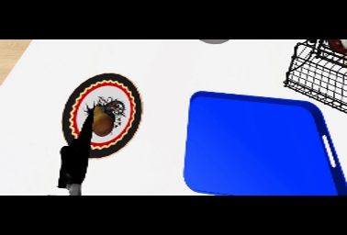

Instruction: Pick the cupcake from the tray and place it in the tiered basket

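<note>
On the white counter the blue tray lies bare, what we take for the cupcake sits in the tiered basket, and our left hand, fingers straight, could nudge the plate and its brown food.

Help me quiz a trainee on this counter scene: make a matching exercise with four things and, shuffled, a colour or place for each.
Things:
1. plate
2. tray
3. basket
4. robot hand

Descriptions:
A. black wire, top right corner
B. black, lower left, reaching over the plate's edge
C. blue, right of the plate
D. round, zigzag rim, brown food on it

Pairs: 1-D, 2-C, 3-A, 4-B
</note>
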`<action>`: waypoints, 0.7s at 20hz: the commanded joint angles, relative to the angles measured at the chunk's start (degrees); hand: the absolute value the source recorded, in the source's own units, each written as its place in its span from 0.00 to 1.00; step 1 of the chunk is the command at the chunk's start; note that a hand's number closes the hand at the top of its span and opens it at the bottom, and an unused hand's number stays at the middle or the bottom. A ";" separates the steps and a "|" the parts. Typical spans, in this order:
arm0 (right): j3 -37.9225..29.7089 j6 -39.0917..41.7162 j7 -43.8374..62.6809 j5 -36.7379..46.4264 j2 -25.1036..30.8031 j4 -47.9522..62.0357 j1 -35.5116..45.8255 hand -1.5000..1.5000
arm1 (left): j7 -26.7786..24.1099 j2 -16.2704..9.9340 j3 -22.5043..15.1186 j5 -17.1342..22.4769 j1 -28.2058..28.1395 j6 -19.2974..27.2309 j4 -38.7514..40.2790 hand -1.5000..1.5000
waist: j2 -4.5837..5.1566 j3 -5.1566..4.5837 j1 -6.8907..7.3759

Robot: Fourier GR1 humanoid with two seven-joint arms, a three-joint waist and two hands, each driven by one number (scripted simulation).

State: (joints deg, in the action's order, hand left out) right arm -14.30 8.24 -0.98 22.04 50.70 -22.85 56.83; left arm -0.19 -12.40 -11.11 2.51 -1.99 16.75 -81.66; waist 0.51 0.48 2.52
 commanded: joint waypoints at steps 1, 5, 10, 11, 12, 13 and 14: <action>-4.59 0.67 -0.65 -4.35 -2.53 4.66 1.81 0.00 | 1.69 2.78 -1.84 -0.52 -0.50 0.96 1.08 0.50 | 0.34 -0.33 -0.21; -9.46 1.75 -3.05 -8.80 -0.99 6.29 3.06 0.00 | 2.81 0.08 0.13 1.01 -1.88 -1.28 -0.56 0.50 | 0.21 -0.32 -0.17; -14.33 -0.71 -4.63 -12.77 1.19 7.31 4.16 0.00 | 1.77 2.07 -0.20 -0.50 -1.37 0.55 1.37 0.50 | 0.38 -0.33 -0.37; -15.63 -1.95 -5.15 -13.52 3.71 6.94 3.93 0.00 | 3.82 1.20 -0.52 -0.69 -1.90 0.58 -1.87 0.50 | 0.27 -0.28 -0.35; -16.30 -3.34 -6.99 -13.90 3.78 6.99 2.58 0.00 | 1.38 2.55 -0.87 -0.51 -2.71 0.49 -0.11 0.50 | 0.32 -0.32 -0.61; -16.91 -6.77 -4.90 -13.90 5.39 6.61 3.72 0.00 | 0.01 0.96 0.94 1.07 -2.65 -1.56 1.08 0.50 | 0.29 -0.39 -0.72; -18.25 -6.62 -4.33 -14.75 7.92 7.45 3.36 0.00 | 1.45 0.63 0.19 0.97 -3.71 -1.99 -0.13 0.50 | 0.35 -0.32 -0.60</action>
State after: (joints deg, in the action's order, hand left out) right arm -29.08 5.13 -5.53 9.41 53.97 -16.11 60.09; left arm 0.31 -11.97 -10.16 2.33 -3.05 16.52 -82.88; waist 0.52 0.47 2.06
